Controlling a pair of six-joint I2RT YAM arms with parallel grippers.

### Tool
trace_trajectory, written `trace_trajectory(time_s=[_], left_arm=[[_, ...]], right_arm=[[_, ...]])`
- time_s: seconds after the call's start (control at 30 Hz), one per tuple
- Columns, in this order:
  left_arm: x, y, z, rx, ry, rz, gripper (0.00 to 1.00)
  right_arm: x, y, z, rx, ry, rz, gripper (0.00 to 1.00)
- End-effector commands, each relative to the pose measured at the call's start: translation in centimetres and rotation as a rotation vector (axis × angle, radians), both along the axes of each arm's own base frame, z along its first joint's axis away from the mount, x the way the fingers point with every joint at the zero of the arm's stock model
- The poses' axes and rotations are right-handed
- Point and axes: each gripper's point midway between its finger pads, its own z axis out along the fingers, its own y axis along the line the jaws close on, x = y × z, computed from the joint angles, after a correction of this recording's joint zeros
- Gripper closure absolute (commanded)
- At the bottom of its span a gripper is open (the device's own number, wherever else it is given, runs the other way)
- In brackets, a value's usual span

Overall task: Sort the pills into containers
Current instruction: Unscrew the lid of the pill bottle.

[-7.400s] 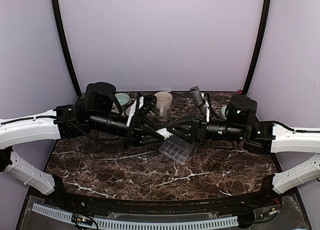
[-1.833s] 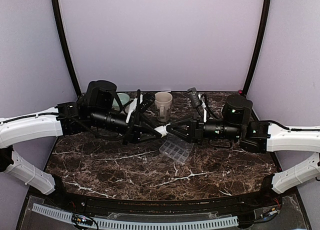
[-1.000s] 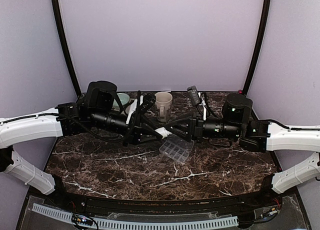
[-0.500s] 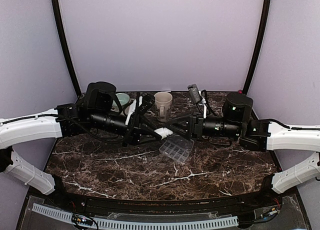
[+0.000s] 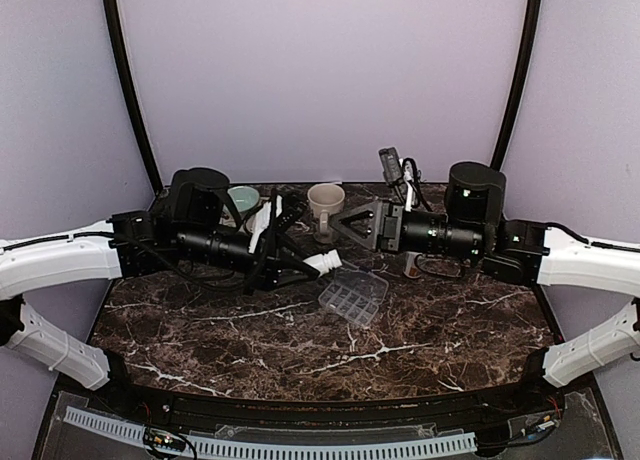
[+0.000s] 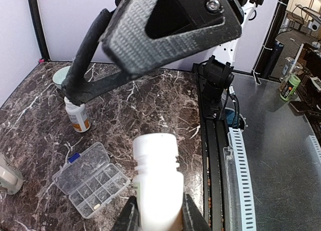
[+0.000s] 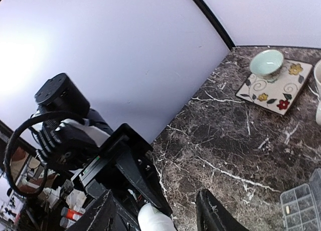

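Lilac walls [image 5: 320,80] close in a dark brown marble table with white veins [image 5: 250,350]; both arms reach in over its far half. On my left wrist camera the left gripper [image 6: 159,218] is clamped on a white plastic bottle [image 6: 156,181], one finger on each side of its body, with the ribbed neck end pointing away from the wrist. I cannot tell whether a cap is on it.

The small clear plastic pill-organizer tray [image 5: 352,297], with two rows of square compartments, lies flat on the table. From above it sits just beside the bottle's free end, on the near side and slightly to the right, apart from both grippers. Its lid appears folded back on the far side. The left wrist view puts it low and left of the bottle, with a small pale speck in one corner compartment.

The right gripper [image 7: 156,198] hangs above the table, beyond the tray and facing the bottle. Its fingers are about half open and nothing is between them.

Further back stand a cream ceramic mug [image 5: 325,200] and a pale green bowl [image 7: 267,63] on a square flower-patterned tile [image 7: 273,90]. A small white bottle with an orange label [image 6: 77,116] stands upright beyond the tray in the left wrist view.
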Motion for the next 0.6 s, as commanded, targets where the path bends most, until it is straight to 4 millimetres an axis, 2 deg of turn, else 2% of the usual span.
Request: trace_trajectory(time_s=[0.0,0.23,0.57], left_arm=[[0.4,0.6,1.4,-0.033,-0.092,0.035,1.00],[0.9,0.6,1.3,-0.010,-0.161,0.068,1.00],[1.3,0.5,0.9,0.014,-0.209,0.090,1.00]], right_arm=[[1.8,-0.8,-0.7,-0.039,0.126,-0.110,0.45],[1.7,-0.8,-1.6,-0.055,0.236,-0.119,0.45],[1.1,-0.2,-2.6,-0.072,0.302,-0.086,0.45]])
